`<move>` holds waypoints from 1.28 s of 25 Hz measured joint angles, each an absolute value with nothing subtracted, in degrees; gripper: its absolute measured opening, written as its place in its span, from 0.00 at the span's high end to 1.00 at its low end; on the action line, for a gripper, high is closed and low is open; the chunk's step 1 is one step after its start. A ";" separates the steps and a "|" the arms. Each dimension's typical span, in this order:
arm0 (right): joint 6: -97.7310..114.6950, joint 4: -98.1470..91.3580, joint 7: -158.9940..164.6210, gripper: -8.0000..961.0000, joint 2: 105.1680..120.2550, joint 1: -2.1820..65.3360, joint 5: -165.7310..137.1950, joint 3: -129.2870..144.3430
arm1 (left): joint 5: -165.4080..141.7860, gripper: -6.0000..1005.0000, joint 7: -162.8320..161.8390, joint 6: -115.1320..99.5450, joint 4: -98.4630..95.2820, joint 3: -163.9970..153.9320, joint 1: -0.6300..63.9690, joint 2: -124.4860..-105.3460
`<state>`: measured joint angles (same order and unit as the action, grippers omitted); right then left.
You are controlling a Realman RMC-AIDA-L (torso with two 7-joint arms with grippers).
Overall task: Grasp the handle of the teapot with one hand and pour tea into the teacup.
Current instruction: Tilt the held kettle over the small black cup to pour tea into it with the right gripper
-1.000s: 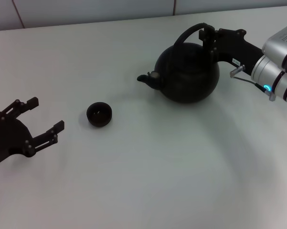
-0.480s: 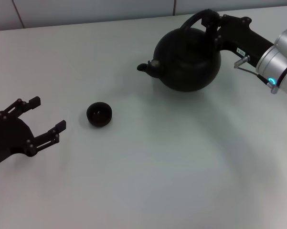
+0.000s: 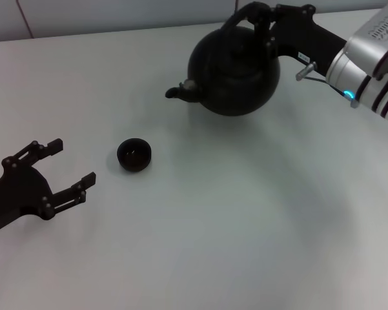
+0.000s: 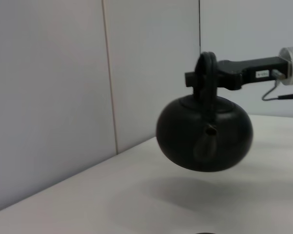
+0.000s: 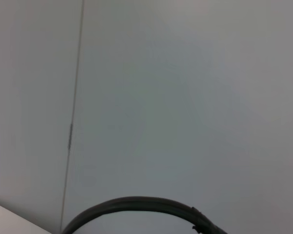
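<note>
The black teapot [image 3: 232, 74] hangs in the air above the table, spout pointing toward the robot's left. My right gripper [image 3: 266, 19] is shut on its arched handle [image 3: 245, 11]. The left wrist view shows the teapot [image 4: 205, 134] lifted off the table with its shadow below, and the right gripper [image 4: 207, 78] on the handle [image 4: 207, 73]. The right wrist view shows only an arc of the handle [image 5: 136, 204]. The small dark teacup [image 3: 134, 155] stands on the table, left of and nearer than the teapot. My left gripper [image 3: 68, 166] is open and empty, left of the cup.
The white table [image 3: 213, 226] spreads around the cup and teapot. A pale panelled wall [image 4: 63, 87] runs along the far edge of the table.
My right gripper has lifted the teapot off the table and carried it to the left, toward the cup. My left gripper has shifted slightly toward the cup.
</note>
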<state>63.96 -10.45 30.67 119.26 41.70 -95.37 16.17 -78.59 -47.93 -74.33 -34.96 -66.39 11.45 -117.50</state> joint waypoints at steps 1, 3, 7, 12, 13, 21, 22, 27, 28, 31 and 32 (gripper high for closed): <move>63.73 -10.45 30.67 0.92 119.26 41.99 -95.41 16.48 | -78.59 0.14 -47.93 -74.33 -34.96 -66.39 11.45 -117.50; 63.02 -10.46 30.67 0.92 119.26 42.57 -95.45 17.47 | -78.75 0.14 -48.13 -74.36 -35.10 -66.40 11.53 -117.49; 61.07 -10.46 30.70 0.92 119.26 43.93 -95.44 20.48 | -78.75 0.14 -48.30 -74.36 -35.19 -66.78 11.71 -117.30; 60.17 -10.34 30.68 0.92 119.27 44.98 -95.45 21.49 | -78.75 0.14 -48.32 -74.36 -35.24 -66.86 11.74 -117.28; 60.17 -10.34 30.68 0.92 119.27 44.98 -95.45 21.49 | -78.75 0.14 -48.32 -74.36 -35.24 -66.87 11.74 -117.27; 58.36 -10.14 30.67 0.92 119.41 46.31 -95.42 24.81 | -78.75 0.14 -48.34 -74.26 -35.24 -66.89 11.80 -117.15; 58.23 -10.17 30.67 0.92 119.42 46.42 -95.39 25.10 | -78.75 0.14 -48.34 -74.24 -35.25 -66.89 11.86 -117.10; 58.02 -10.47 30.67 0.92 119.44 46.83 -95.44 25.48 | -78.75 0.14 -48.79 -74.12 -35.25 -66.89 12.08 -116.87; 58.02 -10.60 30.67 0.92 119.44 46.88 -95.48 25.53 | -78.75 0.14 -48.84 -74.10 -35.24 -66.89 12.11 -116.82; 58.00 -11.03 30.67 0.92 119.44 47.05 -95.51 26.34 | -78.75 0.14 -48.86 -74.05 -35.24 -66.89 12.14 -116.80; 58.00 -11.16 30.68 0.92 119.44 47.12 -95.51 26.73 | -78.75 0.14 -48.87 -74.01 -35.24 -66.88 12.18 -116.80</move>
